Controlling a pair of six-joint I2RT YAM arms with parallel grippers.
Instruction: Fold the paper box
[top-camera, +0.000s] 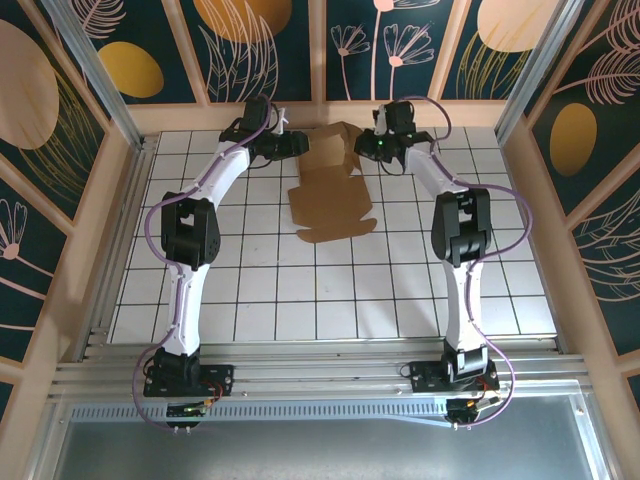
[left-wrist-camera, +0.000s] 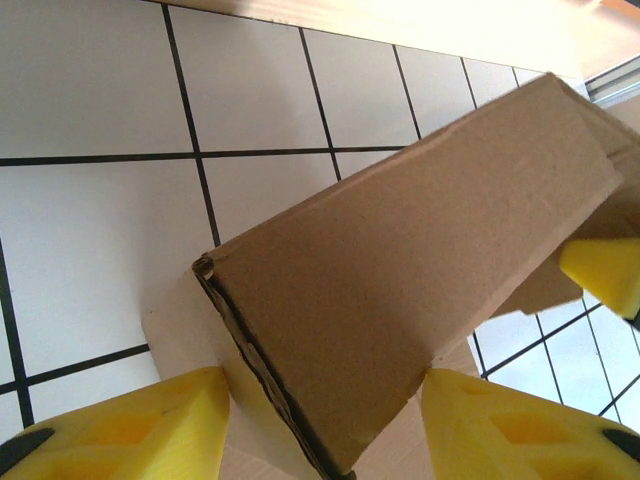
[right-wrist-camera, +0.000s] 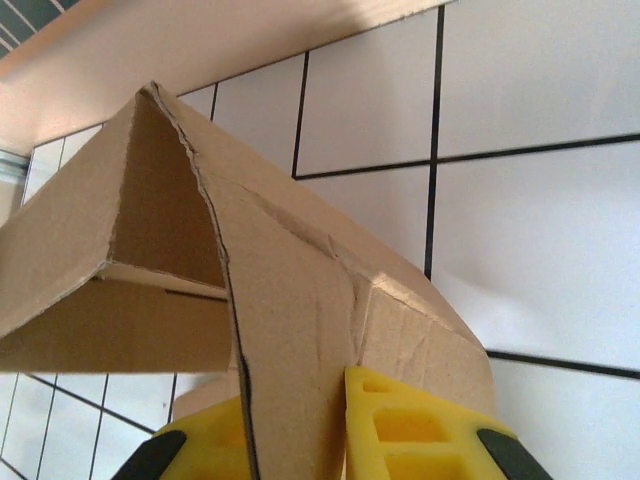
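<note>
We see the paper box (top-camera: 332, 200) at the far middle of the desk (top-camera: 250, 290), its near part lying flat on the tiles and its far part raised between the two wrists. From above, the black wrist housings cover the fingers of the left gripper (top-camera: 296, 146) and the right gripper (top-camera: 372, 148). The far edge of the cardboard runs under them, so we cannot read any contact there.

In the left wrist view the yellow fingers (left-wrist-camera: 130, 430) are cut off by the bottom edge. They stand apart with a folded cardboard panel between them, its corner reaching down into the gap. It seems to touch both, but we cannot tell whether they press on it. A further yellow finger (left-wrist-camera: 605, 275) pokes in at the right edge behind the panel, mostly out of frame.

In the right wrist view the fingers (right-wrist-camera: 410, 420) are also cropped at the bottom. They are drawn together on a thin upright flap of the box, which is creased just above them. The raised panels form a tent whose left end leaves the frame, and its inside is in shadow.

The lifted end lies close to the wooden border (top-camera: 320, 112) at the far side. The near half of the desk is bare tile as far as the metal rail (top-camera: 320, 372), with free tiles also to the left and right of the box
</note>
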